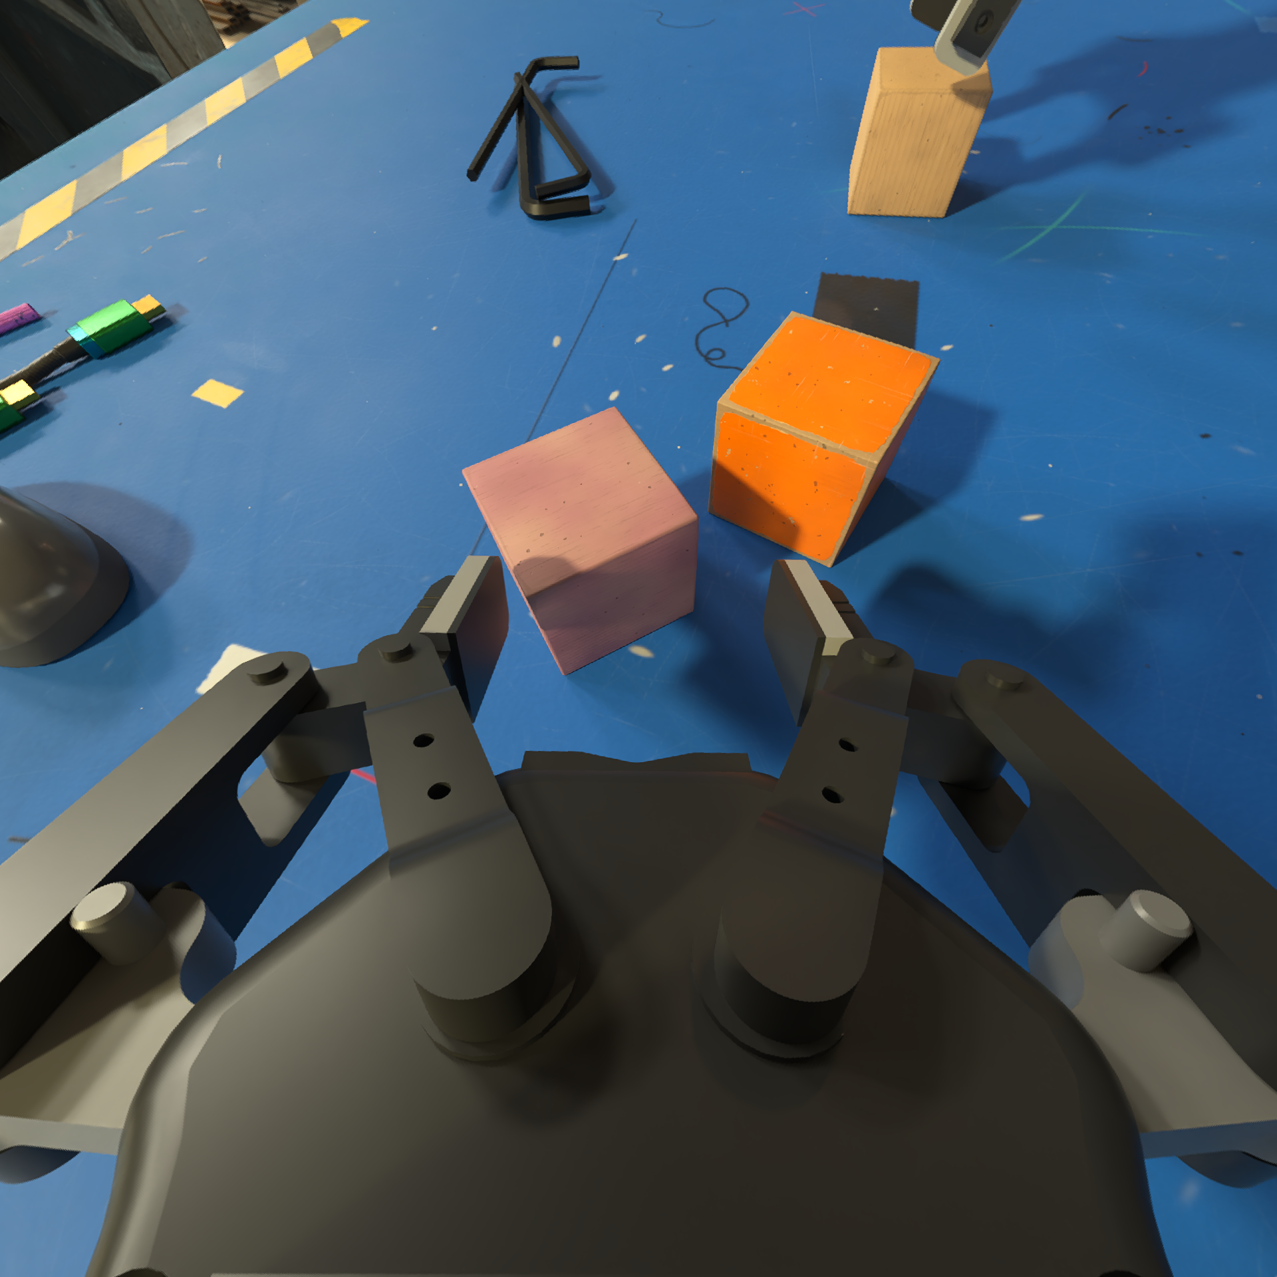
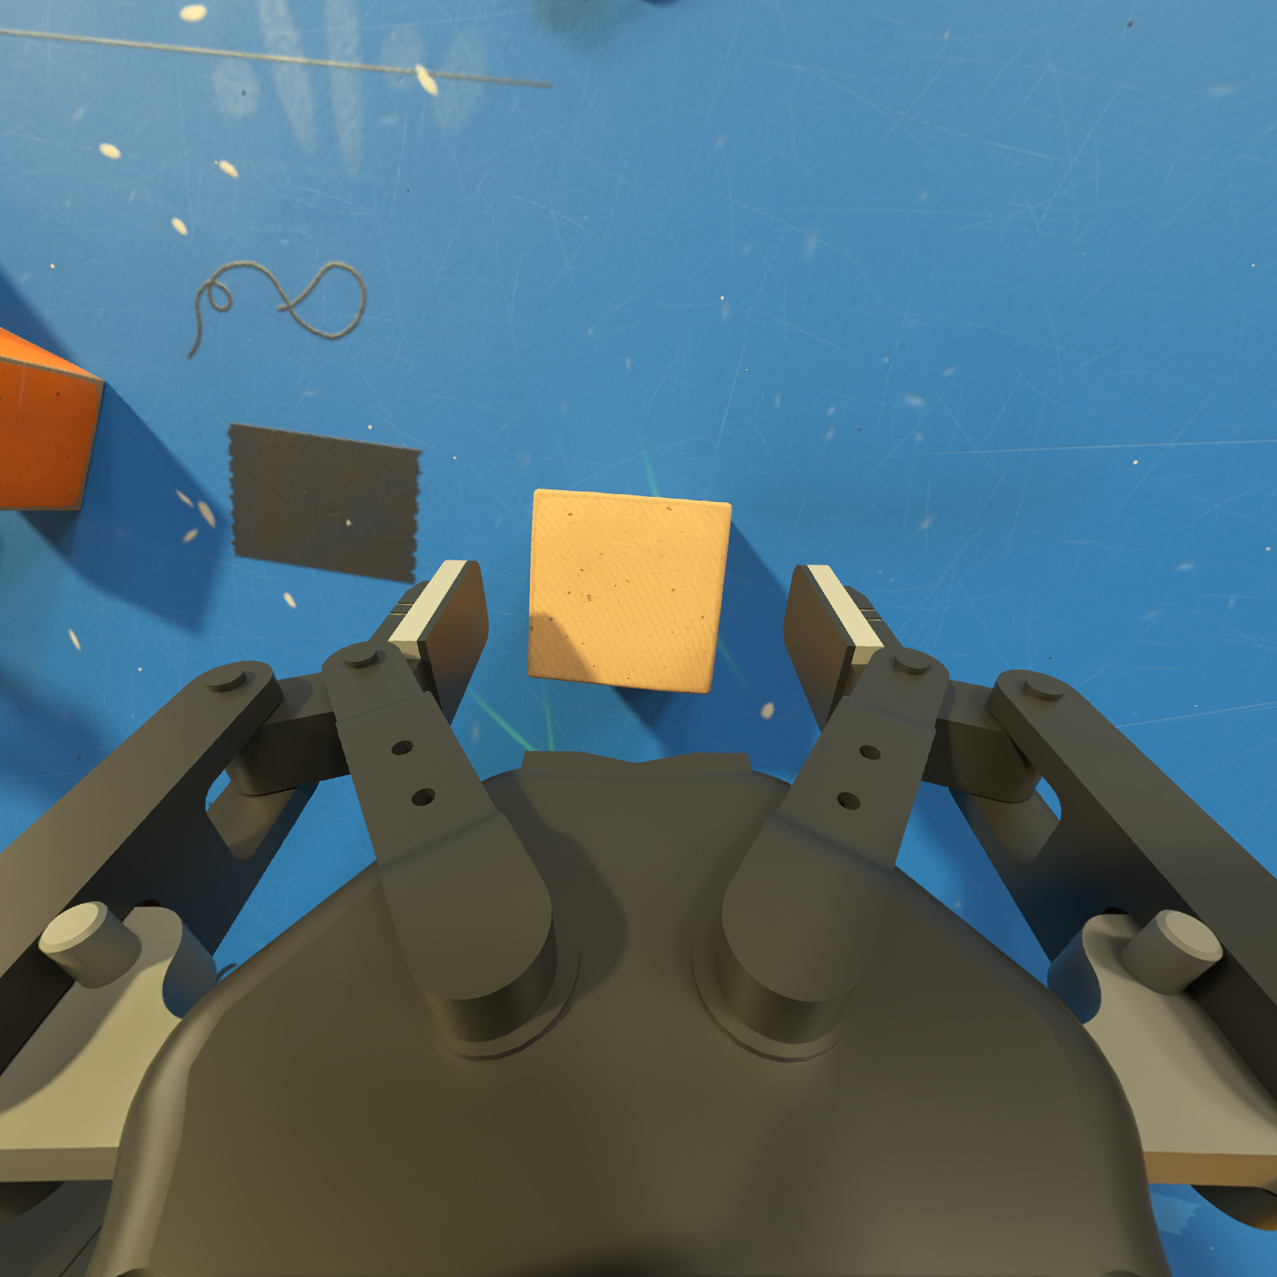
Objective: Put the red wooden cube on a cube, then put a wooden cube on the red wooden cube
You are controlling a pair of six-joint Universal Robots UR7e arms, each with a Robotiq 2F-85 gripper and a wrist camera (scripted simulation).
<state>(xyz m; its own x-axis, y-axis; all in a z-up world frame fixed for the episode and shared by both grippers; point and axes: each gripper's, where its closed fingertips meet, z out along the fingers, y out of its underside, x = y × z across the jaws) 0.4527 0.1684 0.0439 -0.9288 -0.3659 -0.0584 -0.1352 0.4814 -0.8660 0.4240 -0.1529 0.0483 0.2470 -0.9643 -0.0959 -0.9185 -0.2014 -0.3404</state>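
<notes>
A pale red wooden cube (image 1: 587, 511) sits on the blue table, just ahead of my open left gripper (image 1: 636, 573), whose fingertips flank its near corner without touching. An orange painted cube (image 1: 822, 428) stands right of it, a small gap between them; its corner also shows in the right wrist view (image 2: 41, 435). A plain wooden cube (image 1: 912, 138) stands at the far right. My right gripper (image 2: 636, 577) is open straight above this plain cube (image 2: 629, 587), fingers on either side of its top face, apart from it. One right finger (image 1: 964, 34) shows over the cube.
Black hex keys (image 1: 539, 138) lie at the far middle. A dark square patch (image 2: 325, 501) lies flat between the orange and plain cubes. Coloured cable connectors (image 1: 114, 325) and a grey cone-shaped base (image 1: 41, 580) are at the left. The yellow-striped table edge (image 1: 173, 131) runs along the far left.
</notes>
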